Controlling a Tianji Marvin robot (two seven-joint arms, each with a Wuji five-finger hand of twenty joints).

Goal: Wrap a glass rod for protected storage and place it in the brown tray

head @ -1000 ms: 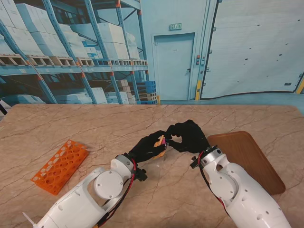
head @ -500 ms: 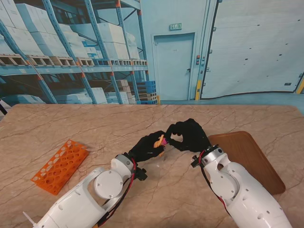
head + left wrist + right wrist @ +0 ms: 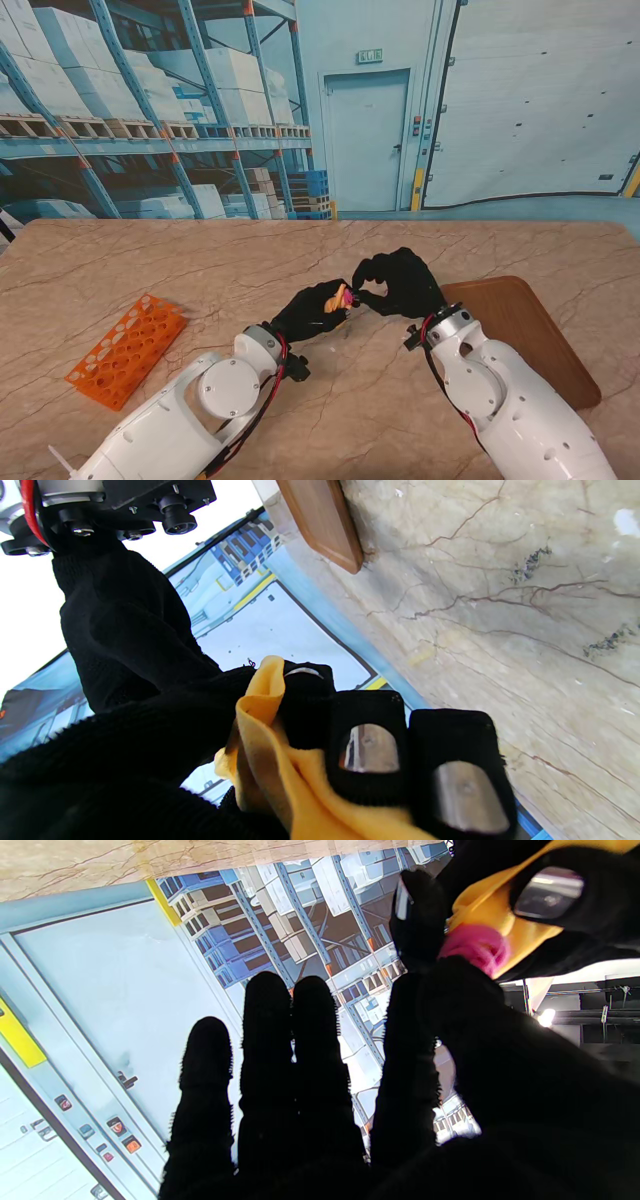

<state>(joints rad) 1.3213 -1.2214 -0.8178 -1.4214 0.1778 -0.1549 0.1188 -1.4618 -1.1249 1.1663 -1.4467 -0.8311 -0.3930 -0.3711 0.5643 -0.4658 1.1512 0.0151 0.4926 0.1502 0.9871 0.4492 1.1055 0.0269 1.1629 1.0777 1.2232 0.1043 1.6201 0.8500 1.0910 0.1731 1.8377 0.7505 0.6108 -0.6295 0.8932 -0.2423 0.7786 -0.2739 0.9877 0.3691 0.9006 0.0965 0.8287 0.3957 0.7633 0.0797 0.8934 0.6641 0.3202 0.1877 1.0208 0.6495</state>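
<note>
- Glass rod: not seen directly; judged to lie inside yellow cloth (image 3: 340,300), bundle held above worktop (image 3: 200,270) between both hands, left of brown tray (image 3: 520,330).
- Left hand (image 3: 312,310): fingers clamped round cloth bundle; fingertips (image 3: 369,747) seen pressing on yellow fabric in left wrist view.
- Right hand (image 3: 400,283): thumb and forefinger pinched on pink band (image 3: 472,945) at end of bundle; other three fingers extended, clear of it.
- Pink item: read as elastic band or tie; exact kind could not be told.
- Step judged as securing wrap with band at bundle end. Tray not yet reached.
- To do well: left grip kept firm but light, glass inside being brittle; band stretched and slid over cloth end without bending bundle; cloth folds kept gathered so none slip free; bundle kept level, well off worktop.
- Risk noted: band snapping back off fingertips, or wrap loosening if left fingers eased.
- Orange rack (image 3: 128,348) on worktop, far left, well apart from hands; untouched.
- Writing: green sign over backdrop door (image 3: 369,56) present, characters too small to read. No brands or labels legible on hands, cloth, tray or rack.
</note>
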